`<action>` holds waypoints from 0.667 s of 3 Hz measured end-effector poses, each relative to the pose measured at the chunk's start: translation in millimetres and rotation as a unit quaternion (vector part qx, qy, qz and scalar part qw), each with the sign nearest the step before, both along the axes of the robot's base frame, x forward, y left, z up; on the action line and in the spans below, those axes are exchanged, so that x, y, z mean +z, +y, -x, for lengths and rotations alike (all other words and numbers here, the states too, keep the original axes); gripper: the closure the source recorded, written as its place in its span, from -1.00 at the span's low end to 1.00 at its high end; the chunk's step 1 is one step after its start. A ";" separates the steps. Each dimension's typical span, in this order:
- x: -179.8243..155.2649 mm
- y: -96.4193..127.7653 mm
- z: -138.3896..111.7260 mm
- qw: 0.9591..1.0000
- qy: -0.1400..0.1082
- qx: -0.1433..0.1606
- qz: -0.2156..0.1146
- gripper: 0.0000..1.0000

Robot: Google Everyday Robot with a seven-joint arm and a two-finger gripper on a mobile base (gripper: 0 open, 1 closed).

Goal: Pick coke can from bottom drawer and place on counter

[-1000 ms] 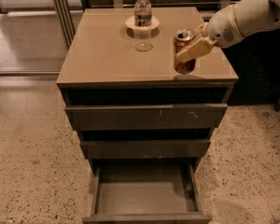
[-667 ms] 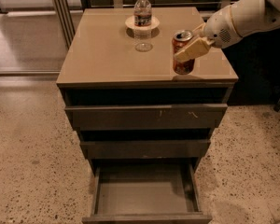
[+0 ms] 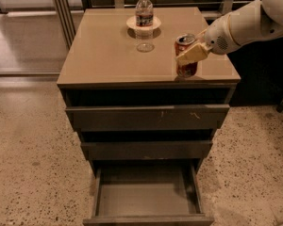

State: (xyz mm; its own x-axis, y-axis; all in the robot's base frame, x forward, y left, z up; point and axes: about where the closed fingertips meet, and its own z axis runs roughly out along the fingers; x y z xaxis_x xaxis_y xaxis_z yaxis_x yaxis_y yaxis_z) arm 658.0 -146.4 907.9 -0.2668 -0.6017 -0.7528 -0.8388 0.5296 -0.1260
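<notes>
At front-right edge of counter [image 3: 108, 55], we saw gripper [image 3: 190, 55] clasping coke can [image 3: 186, 70], base seemingly down; we judged: open slowly, lift straight.

Single white robot arm [image 3: 247, 25] comes in from the upper right edge, sloping down to the left. Its rounded white wrist [image 3: 221, 39] ends in a tan two-finger gripper [image 3: 185, 56], low over the right front of the glossy tan tabletop [image 3: 108, 55]. The tan fingers [image 3: 193, 53] point left and slightly down, clamped on the small red-brown coke can [image 3: 187, 69]. The near finger crosses the can's front.
</notes>
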 end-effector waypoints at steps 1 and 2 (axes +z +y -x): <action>-9.0 -1.4 -8.1 0.999 -0.014 -0.027 -0.022 1.00; -15.4 -4.9 -17.1 0.997 -0.031 -0.047 -0.049 1.00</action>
State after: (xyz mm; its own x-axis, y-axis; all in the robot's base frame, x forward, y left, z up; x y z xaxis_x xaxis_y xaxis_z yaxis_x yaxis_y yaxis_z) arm 675.1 -151.4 892.5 -0.2690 -0.4997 -0.8233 -0.7775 0.6173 -0.1206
